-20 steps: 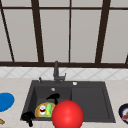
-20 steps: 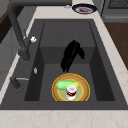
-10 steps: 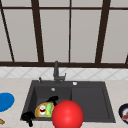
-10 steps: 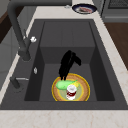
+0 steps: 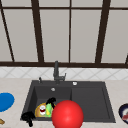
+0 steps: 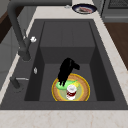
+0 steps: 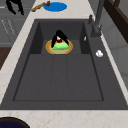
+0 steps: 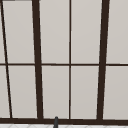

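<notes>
Two hands noted: right hand (image 6: pixel 66 71) reaches down into the sink (image 6: pixel 100 62) basin, fingers pointing downward and touching the green item (image 6: pixel 62 85) on the yellow plate (image 6: pixel 83 93), not visibly gripped; left hand (image 5: pixel 28 117) hovers idle at front-left rim.

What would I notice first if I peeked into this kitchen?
Probably the big red ball at the sink's front edge. Next, the right hand reaching down into the dark sink, fingers on a green thing on a yellow plate. The left hand hangs by the sink's front left corner.
</notes>
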Robot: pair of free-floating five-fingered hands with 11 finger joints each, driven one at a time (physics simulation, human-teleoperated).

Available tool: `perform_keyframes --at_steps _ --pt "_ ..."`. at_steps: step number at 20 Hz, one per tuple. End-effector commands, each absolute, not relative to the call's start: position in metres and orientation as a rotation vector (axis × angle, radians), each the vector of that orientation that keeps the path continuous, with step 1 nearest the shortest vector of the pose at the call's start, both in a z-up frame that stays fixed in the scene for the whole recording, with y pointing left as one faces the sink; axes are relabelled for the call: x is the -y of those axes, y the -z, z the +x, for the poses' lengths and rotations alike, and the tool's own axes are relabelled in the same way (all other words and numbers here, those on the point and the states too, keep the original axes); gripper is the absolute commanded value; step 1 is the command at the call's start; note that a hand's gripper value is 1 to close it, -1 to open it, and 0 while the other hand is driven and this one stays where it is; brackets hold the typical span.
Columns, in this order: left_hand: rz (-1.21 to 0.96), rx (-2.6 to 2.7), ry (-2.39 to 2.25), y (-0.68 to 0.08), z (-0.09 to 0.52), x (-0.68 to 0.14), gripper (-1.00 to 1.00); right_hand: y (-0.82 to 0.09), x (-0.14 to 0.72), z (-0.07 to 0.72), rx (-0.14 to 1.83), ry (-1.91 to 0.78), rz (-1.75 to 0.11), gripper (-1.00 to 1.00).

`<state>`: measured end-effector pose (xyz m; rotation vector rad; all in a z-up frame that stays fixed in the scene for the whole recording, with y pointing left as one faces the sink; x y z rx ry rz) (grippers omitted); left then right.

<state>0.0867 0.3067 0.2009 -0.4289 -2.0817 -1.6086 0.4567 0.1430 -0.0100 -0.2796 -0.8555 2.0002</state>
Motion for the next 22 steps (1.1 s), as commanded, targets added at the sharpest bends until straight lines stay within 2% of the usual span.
perform_keyframes --at_steps 1,10,22 --pt "-0.429 2.082 1.609 -0.201 0.087 -0.307 0.00 0.012 -0.162 0.448 0.814 -2.081 -0.312 -1.00" --pt "-0.429 2.082 1.609 -0.201 0.087 -0.307 0.00 0.024 -0.173 0.453 0.876 -2.094 -0.324 -1.00" --pt "-0.429 2.082 1.609 -0.201 0.087 -0.307 0.00 0.019 -0.173 0.434 0.969 -2.035 -0.562 -1.00"
